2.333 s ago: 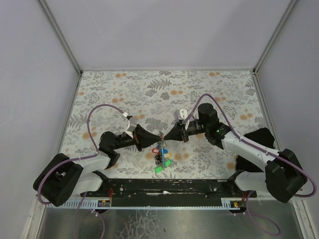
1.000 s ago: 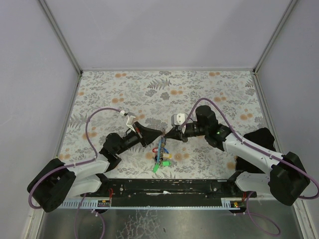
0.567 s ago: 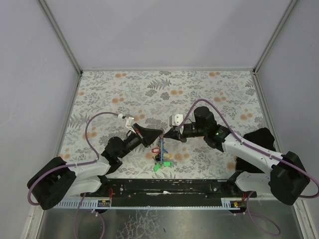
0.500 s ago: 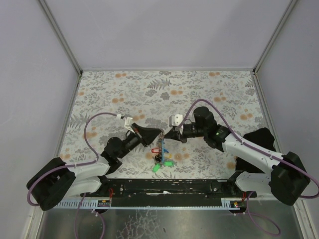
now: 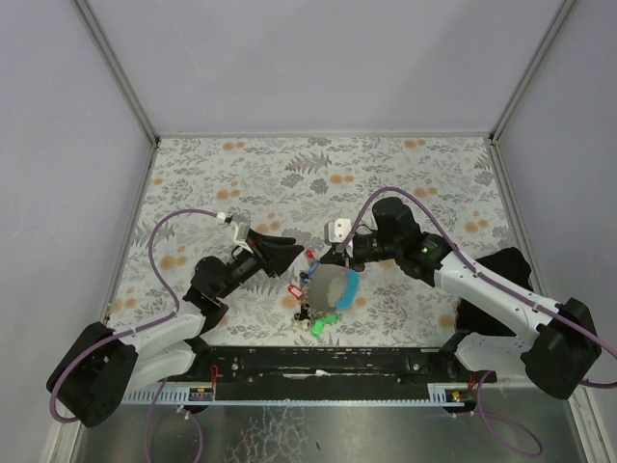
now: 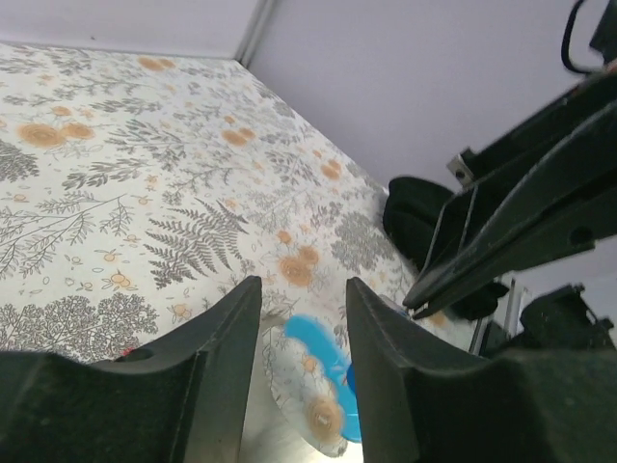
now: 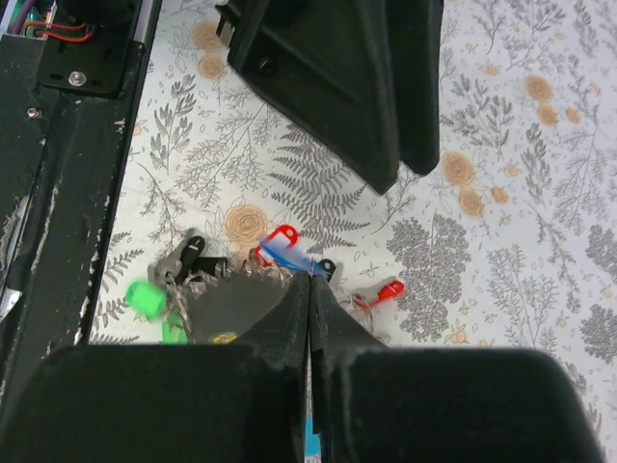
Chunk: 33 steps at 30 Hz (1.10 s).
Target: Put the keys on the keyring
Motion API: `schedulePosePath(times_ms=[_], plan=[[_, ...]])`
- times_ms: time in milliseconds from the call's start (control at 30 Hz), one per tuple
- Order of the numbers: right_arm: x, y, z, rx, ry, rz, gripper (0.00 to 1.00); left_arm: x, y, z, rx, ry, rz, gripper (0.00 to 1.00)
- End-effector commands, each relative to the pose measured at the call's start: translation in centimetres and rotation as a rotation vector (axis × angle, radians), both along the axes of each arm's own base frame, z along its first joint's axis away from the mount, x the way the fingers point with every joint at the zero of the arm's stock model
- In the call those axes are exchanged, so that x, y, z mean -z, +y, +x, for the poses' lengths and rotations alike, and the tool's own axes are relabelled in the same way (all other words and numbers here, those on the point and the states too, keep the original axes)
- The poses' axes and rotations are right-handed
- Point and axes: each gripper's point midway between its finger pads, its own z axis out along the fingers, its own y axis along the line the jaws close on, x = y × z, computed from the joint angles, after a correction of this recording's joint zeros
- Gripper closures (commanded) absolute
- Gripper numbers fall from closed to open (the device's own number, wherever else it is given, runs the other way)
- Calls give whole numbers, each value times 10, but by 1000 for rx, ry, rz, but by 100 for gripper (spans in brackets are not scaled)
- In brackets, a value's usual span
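Keyring (image 5: 336,286) swings from pinched right gripper (image 5: 317,258); left gripper (image 5: 295,251) has parted, empty.

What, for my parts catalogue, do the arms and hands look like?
The left arm and right arm have white links and black joints. A purple cable loops along each. The left hand and right hand are black tapered wedges; a green light marks the right arm.

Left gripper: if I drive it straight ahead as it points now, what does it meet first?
Probably the keyring: its blurred blue strap hangs just beyond the open left gripper. Depth is hard to judge.
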Motion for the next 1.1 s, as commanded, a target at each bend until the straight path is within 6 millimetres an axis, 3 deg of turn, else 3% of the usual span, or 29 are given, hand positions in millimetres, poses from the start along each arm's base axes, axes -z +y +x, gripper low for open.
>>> schedulePosePath(times_ms=[0,167,400,733,967,1067], plan=[[-25,3,2,-30,-80,2,100,-8,-14,-12,159,-148,119,58],[-18,1,7,-12,-71,-43,100,-2,-22,-11,219,-178,175,56],[14,-29,31,307,15,-110,100,29,-30,-2,233,-57,236,56],[40,-102,63,919,98,-64,100,77,-89,-7,282,103,384,52],[47,-151,72,1187,31,-42,100,108,-120,10,278,185,444,51],[48,-161,71,1237,24,-21,100,122,-128,15,290,183,505,52]])
